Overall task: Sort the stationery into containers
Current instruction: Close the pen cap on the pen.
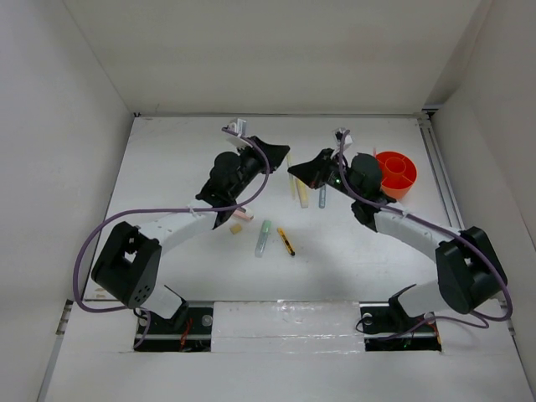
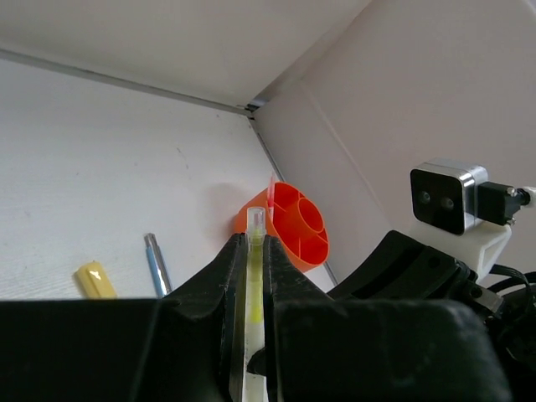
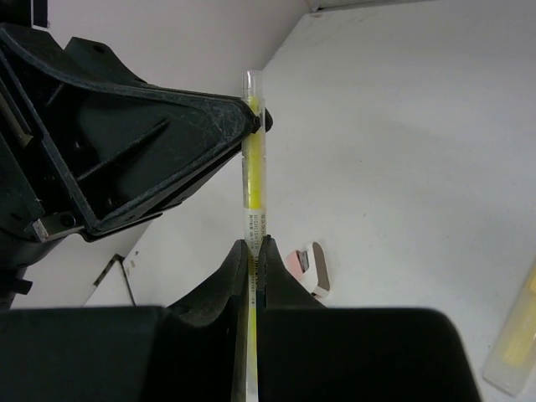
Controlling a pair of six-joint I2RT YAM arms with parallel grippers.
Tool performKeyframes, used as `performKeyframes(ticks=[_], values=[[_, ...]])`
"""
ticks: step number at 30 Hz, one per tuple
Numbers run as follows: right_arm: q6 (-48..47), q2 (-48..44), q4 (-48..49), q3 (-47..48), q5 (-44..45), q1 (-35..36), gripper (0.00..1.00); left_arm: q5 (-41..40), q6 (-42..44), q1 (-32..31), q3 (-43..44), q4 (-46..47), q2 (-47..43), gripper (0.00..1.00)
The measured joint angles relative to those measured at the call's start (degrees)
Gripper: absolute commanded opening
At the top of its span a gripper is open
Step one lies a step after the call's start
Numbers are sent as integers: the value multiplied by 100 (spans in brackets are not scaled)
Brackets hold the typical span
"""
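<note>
Held item: thin yellow pen (image 3: 253, 180), clear plastic barrel with a yellow core. It is in the air between the two arms, over the far middle of the white table (image 1: 167, 167).
Left gripper (image 2: 251, 244): pressed together on one end of the pen. A short clear tip pokes out past the fingers.
Right gripper (image 3: 255, 247): pinching the same pen further along, with a bare stretch of barrel between the two grips.
Step, as I judge it: a pass from one arm to the other, with both holds on at once.
Container: small round bright orange plastic pot (image 1: 392, 191), divided inside, at the far right of the table, just beyond the right wrist.
Handling (judgement): light, stiff, smooth and round, so the pen is likely to roll or swivel between flat pads. The thin clear barrel might crack under a hard squeeze.
Where to hold: across the barrel near its middle, leaving one end free to drop into a compartment.
Risk: if the arms pull apart with both grips on, the pen may bend or slip.
On the table: yellow marker (image 1: 295, 189), grey-blue pen (image 1: 322, 198), pale green marker (image 1: 263, 239), short yellow-black pen (image 1: 286, 242), pink eraser (image 1: 244, 215), tan eraser (image 1: 236, 229).
</note>
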Motion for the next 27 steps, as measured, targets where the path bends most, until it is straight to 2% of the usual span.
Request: performKeyframes(ticks=[9, 13, 14, 16, 17, 18, 23, 27], values=[[125, 181, 37, 374, -584, -205, 0, -26, -13, 50, -118, 595, -31, 0], [20, 299, 297, 369, -826, -212, 0, -85, 39, 50, -74, 275, -184, 0], [-61, 308, 374, 348, -844, -195, 0, -90, 83, 50, 2, 68, -243, 10], [-229, 286, 649, 238, -841, -160, 0, -92, 188, 37, 195, -387, -372, 39], [-317, 269, 817, 188, -831, -138, 0, -61, 243, 9, 315, -728, -457, 59], [-391, 238, 938, 133, -804, -107, 0, -57, 315, -31, 411, -968, -516, 99], [-813, -55, 1276, -238, -640, -72, 0, -269, 435, -166, 1016, -2015, -850, 100], [-1318, -520, 1290, -850, -343, -601, 0, -883, 463, -162, 1390, -2592, -1290, 100]])
